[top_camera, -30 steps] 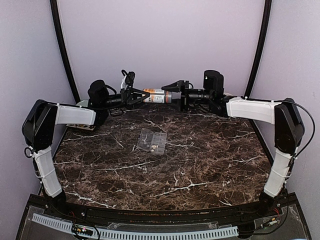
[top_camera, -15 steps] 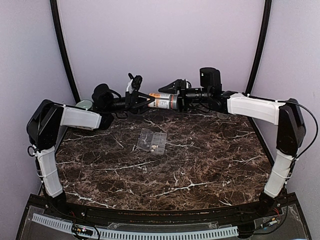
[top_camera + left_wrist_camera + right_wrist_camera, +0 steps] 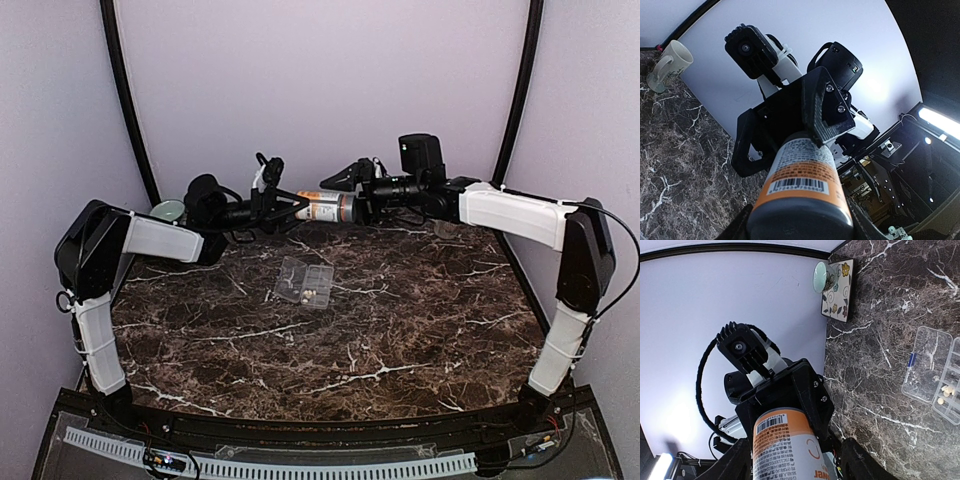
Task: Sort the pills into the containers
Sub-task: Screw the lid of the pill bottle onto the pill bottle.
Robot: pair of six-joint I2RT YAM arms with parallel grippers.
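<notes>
Bottle (image 3: 322,207): held level in the air over the table's far edge, bridging the gap between the two arms. Its white-and-orange label carries a barcode.
Left gripper (image 3: 288,203): clamped on the bottle's left end. The right wrist camera looks down the bottle and shows this gripper's black fingers (image 3: 800,390) pressed onto the far end.
Right gripper (image 3: 360,198): opening around the opposite end. From the left wrist camera, its fingers (image 3: 827,110) are seen spread open at the bottle's far end.
Containers (image 3: 303,282): compartments of a clear organizer box lying open on the dark marble table (image 3: 420,330). The box sits near the table's middle, well apart from both grippers.
Pills (image 3: 307,294): faint pale specks in the overhead view. The right wrist camera shows them as a few whitish pieces in a compartment at the frame's right edge, with the box's other clear half lying flat beside them.
Overhead only: both arms and the whole tabletop at once.
Wrist views only: a clear look at the cream mug (image 3: 669,61) by the back wall. The left wrist camera shows it standing on the marble table (image 3: 840,290), while the overhead view shows it only faintly behind the right arm.
</notes>
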